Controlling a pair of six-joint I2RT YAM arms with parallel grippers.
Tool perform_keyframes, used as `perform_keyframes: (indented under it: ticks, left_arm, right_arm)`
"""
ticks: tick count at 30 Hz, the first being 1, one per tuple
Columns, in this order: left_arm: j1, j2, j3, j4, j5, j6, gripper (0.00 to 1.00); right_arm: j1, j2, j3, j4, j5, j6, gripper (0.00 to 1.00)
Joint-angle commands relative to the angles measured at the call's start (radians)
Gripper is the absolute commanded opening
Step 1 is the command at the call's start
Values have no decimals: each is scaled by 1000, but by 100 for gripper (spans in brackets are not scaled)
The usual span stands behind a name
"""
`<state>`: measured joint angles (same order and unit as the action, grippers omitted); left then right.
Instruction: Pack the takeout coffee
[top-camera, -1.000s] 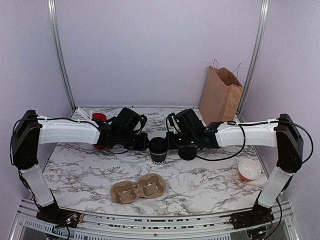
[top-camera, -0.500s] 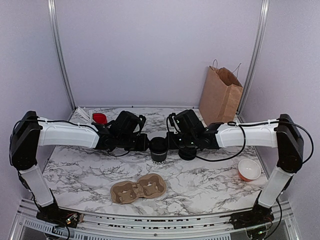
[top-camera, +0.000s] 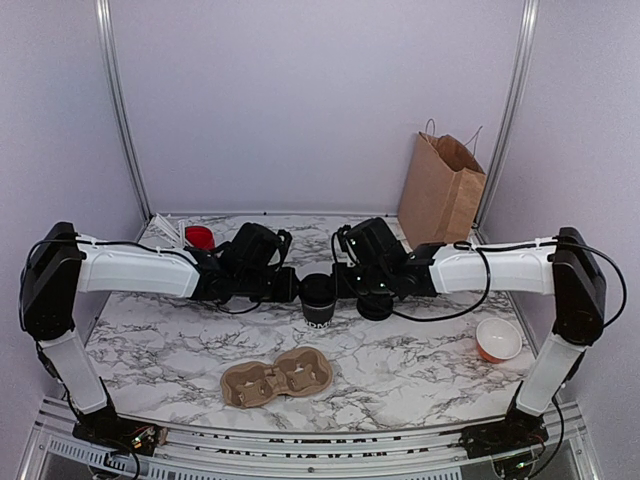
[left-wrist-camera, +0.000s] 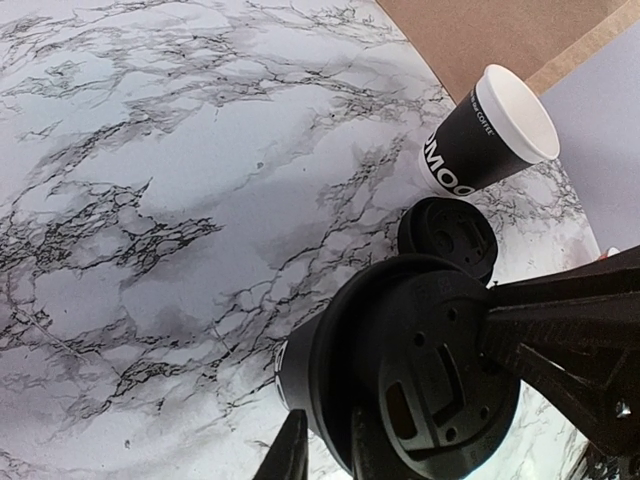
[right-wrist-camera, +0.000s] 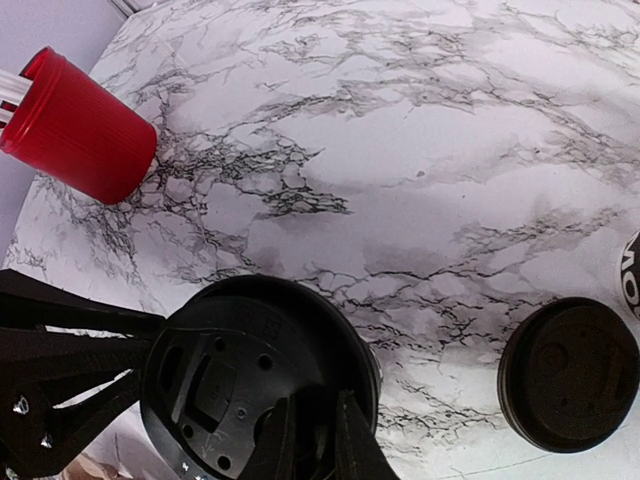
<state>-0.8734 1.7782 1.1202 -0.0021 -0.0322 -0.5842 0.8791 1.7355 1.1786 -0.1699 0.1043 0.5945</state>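
Two grippers meet at the takeout coffee (top-camera: 318, 298) in the overhead view, the left gripper (top-camera: 293, 287) on its left side and the right gripper (top-camera: 340, 284) on its right. A spare lid (top-camera: 375, 308) lies on the counter (top-camera: 420, 360) just below the right gripper. A cardboard cup carrier (top-camera: 277, 380) sits nearer the arm bases than both grippers. A red cup (top-camera: 200, 237) stands behind the left arm. A brown paper bag (top-camera: 440, 190) is well beyond the right gripper, and an orange bowl (top-camera: 498, 340) is far out to its right.

From the left wrist, the left gripper's fingers (left-wrist-camera: 288, 455) stand nearly together, pinching the lidded cup's rim. An open black cup (left-wrist-camera: 485, 140) stands beyond.

From the right wrist, the right gripper's fingers (right-wrist-camera: 352, 445) are clamped narrowly on the same rim, opposite the left gripper.
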Motion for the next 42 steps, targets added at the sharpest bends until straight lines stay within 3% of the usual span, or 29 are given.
perform_keyframes:
  ticks: [1, 10, 24, 37, 42]
  left_arm:
    - [-63, 117, 14, -446, 112, 65, 16]
    - [-31, 105, 259, -528, 78, 109, 17]
    - [1, 68, 359, -543, 49, 129, 17]
    - [5, 34, 401, -543, 50, 133, 21]
    - [9, 1, 391, -544, 27, 121, 23]
  right_arm:
    - [60, 78, 67, -181, -69, -16, 14]
    - [17, 84, 192, -213, -33, -38, 21]
    - [-17, 56, 242, -242, 1, -66, 25]
    - [-32, -58, 144, -174, -68, -103, 26]
    - [-94, -151, 2, -44, -197, -94, 25]
